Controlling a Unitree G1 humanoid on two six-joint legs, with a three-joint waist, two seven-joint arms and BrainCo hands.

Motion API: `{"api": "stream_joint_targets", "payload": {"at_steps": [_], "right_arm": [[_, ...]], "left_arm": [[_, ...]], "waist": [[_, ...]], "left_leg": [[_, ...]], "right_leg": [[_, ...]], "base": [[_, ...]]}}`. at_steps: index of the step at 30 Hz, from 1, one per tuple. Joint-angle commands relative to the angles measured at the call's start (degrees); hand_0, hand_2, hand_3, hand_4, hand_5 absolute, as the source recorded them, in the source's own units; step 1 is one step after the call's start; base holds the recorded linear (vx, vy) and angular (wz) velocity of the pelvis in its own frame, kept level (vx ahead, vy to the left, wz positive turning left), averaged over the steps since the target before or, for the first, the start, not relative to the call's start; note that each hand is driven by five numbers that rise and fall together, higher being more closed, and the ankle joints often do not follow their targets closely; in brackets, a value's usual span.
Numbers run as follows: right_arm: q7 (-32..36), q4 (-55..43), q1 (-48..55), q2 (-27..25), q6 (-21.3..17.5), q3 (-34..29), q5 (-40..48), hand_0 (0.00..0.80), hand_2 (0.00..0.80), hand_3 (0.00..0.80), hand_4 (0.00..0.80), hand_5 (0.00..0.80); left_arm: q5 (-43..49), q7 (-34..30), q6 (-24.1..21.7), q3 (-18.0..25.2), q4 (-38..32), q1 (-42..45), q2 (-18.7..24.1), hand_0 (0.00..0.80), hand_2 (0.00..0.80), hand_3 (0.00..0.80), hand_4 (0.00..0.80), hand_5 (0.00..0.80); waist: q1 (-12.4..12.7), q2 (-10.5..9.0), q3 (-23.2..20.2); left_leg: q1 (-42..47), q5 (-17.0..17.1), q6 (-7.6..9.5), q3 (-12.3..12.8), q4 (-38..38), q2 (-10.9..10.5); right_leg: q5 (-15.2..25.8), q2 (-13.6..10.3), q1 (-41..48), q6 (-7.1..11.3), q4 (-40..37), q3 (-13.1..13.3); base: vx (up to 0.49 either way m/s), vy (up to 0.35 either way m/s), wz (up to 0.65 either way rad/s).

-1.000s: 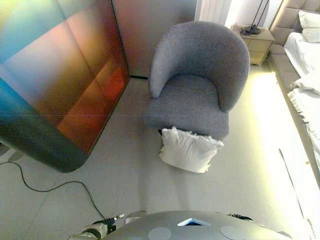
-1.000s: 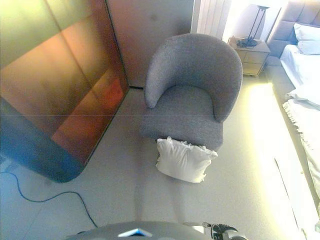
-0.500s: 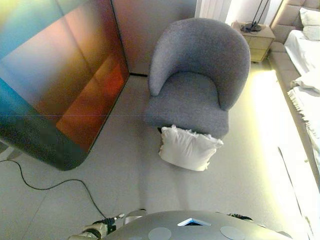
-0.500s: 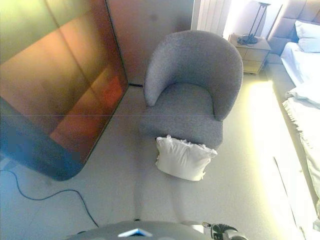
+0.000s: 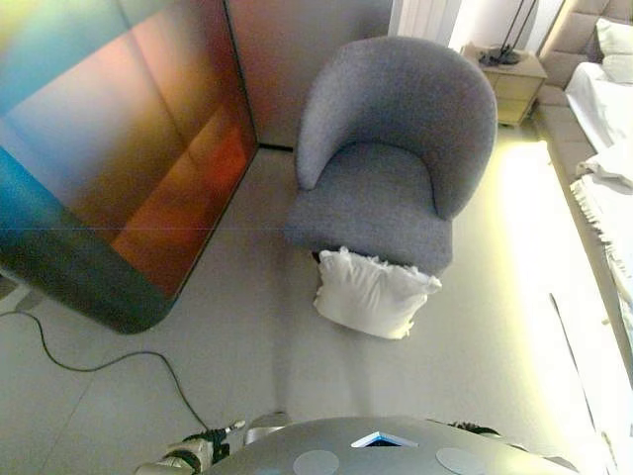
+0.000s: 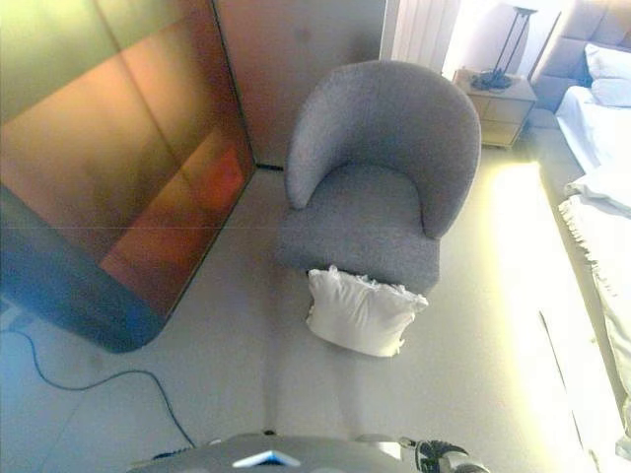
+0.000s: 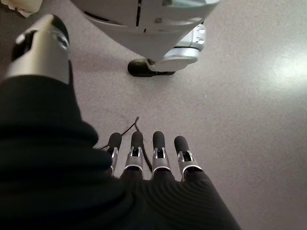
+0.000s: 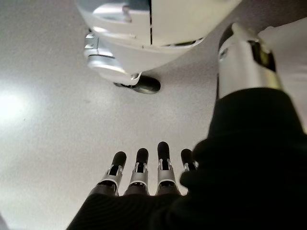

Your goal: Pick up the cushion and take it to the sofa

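A white cushion [image 5: 370, 295] lies on the grey carpet, leaning against the front of a grey armchair [image 5: 391, 163]; it also shows in the right eye view [image 6: 360, 312]. My left hand [image 7: 144, 160] hangs at my side over the floor, fingers straight and empty. My right hand [image 8: 144, 170] hangs the same way on the other side, fingers straight and empty. Both hands are far from the cushion.
A large glossy dark panel [image 5: 109, 148] stands at the left. A black cable [image 5: 109, 366] runs over the floor at the lower left. A bed with white sheets [image 5: 605, 148] lies along the right, and a nightstand [image 5: 504, 74] stands behind the armchair.
The view has shifted slightly, so the camera has moved. The cushion, armchair and both hands stay where they were.
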Motion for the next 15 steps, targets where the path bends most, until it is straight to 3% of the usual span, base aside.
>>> {"api": "stream_joint_targets", "payload": {"at_steps": [1, 3, 9, 13, 15], "right_arm": [[-1.2, 1.5, -3.6, -1.6, 1.3, 2.2, -0.4, 0.000, 0.000, 0.000, 0.000, 0.000], [-1.0, 1.1, -3.8, -2.0, 1.7, 2.2, -0.1, 0.000, 0.000, 0.000, 0.000, 0.000], [-0.2, 1.7, -3.4, -2.5, 0.6, 1.5, -1.6, 0.000, 0.000, 0.000, 0.000, 0.000], [0.2, 2.6, -2.9, -2.5, 1.0, 1.7, -3.1, 0.000, 0.000, 0.000, 0.000, 0.000], [0.2, 2.8, -3.0, -2.4, 1.4, 2.4, -4.3, 0.000, 0.000, 0.000, 0.000, 0.000]], "left_arm": [[0.8, -0.4, -1.0, 1.5, 2.0, -1.5, -0.2, 0.000, 0.000, 0.000, 0.000, 0.000], [0.4, -0.4, -0.9, 1.5, 1.8, -1.3, -0.4, 0.000, 0.000, 0.000, 0.000, 0.000], [1.2, -0.3, -1.3, 2.3, 1.1, -0.1, -0.1, 0.000, 0.000, 0.000, 0.000, 0.000], [1.0, -0.5, -1.1, 2.0, 1.3, 1.6, -0.6, 0.000, 0.000, 0.000, 0.000, 0.000], [0.7, -0.5, -0.9, 2.2, 1.5, 2.4, -1.0, 0.000, 0.000, 0.000, 0.000, 0.000]], "waist": [[1.3, -3.68, 2.3], [2.0, -3.37, 3.3], [4.2, -0.60, 3.8], [5.8, 0.63, 2.4], [6.5, 0.98, 1.8]], "left_leg": [[-5.5, -5.0, 4.23, -0.7, 20.5, -0.7], [-8.5, -4.0, 4.21, -1.3, 20.9, -1.4], [-10.5, 3.5, 1.76, -2.4, 0.5, -2.1], [-10.6, 8.1, 0.50, -6.4, -10.0, -1.4], [-12.7, 7.6, 0.01, -8.8, -11.7, -0.5]], "right_leg": [[-0.4, -0.7, -2.8, -2.43, 4.3, 1.6], [-0.9, -0.1, -2.0, -2.51, 4.7, 2.7], [-5.2, 3.1, 5.3, -1.46, 2.8, 6.4], [-8.1, 4.0, 10.8, -1.28, 1.0, 11.0], [-10.0, 3.9, 12.5, -1.38, 1.0, 13.0]], "base": [[0.002, -0.131, -0.28], [0.053, -0.053, -0.33], [0.233, 0.037, -0.10], [0.390, 0.073, -0.05], [0.441, 0.104, -0.75]]}}
